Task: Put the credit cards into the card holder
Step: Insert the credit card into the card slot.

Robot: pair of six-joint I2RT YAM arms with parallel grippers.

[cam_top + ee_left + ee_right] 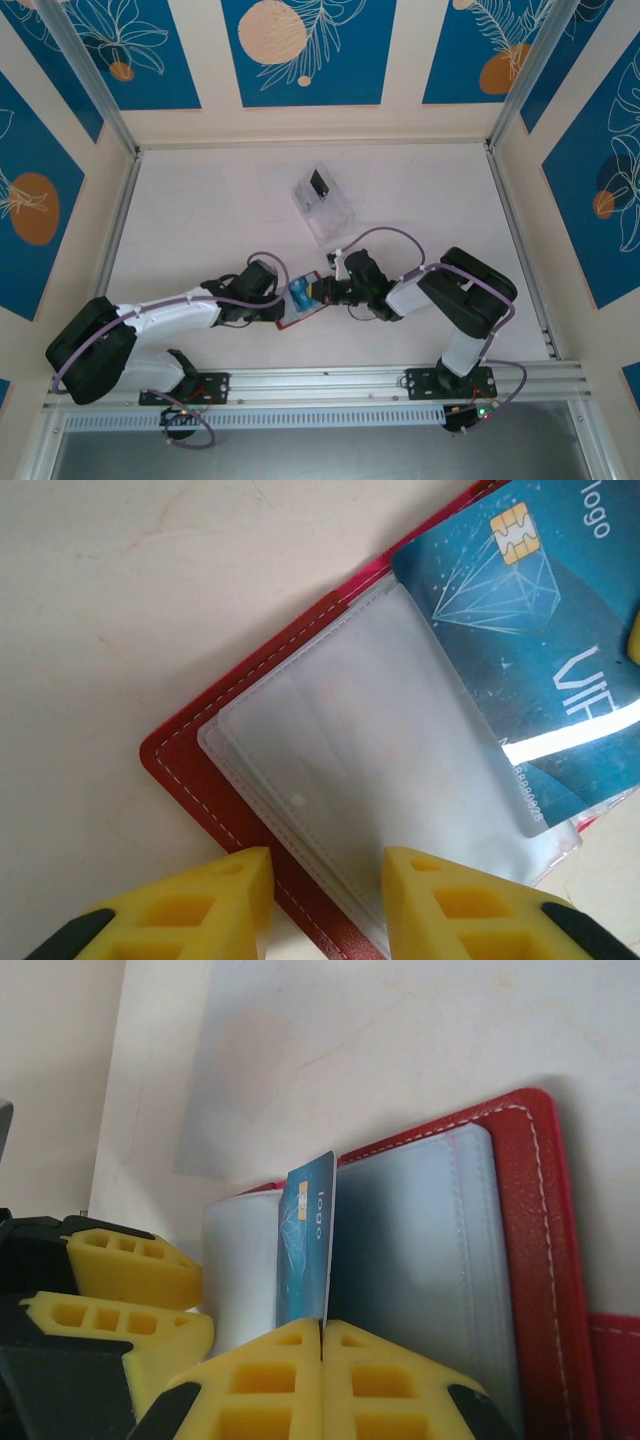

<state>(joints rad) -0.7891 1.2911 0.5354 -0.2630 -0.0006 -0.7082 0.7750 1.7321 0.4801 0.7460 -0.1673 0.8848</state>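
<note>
Right gripper (pixel 320 1332): clamped on blue credit card (pixel 306 1250), which stands edge-on over the clear sleeves (pixel 420 1260).
Left gripper (pixel 325 865): jaws apart, red card holder (pixel 175 765) edge between them.

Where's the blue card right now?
Right wrist view: the blue card is pinched in the fingers of the right gripper, its far end at the clear sleeves of the open card holder.

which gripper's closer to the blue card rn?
Right. The right gripper is shut on the edge of the blue card; the left gripper sits beside it, over the clear sleeve of the card holder.
</note>
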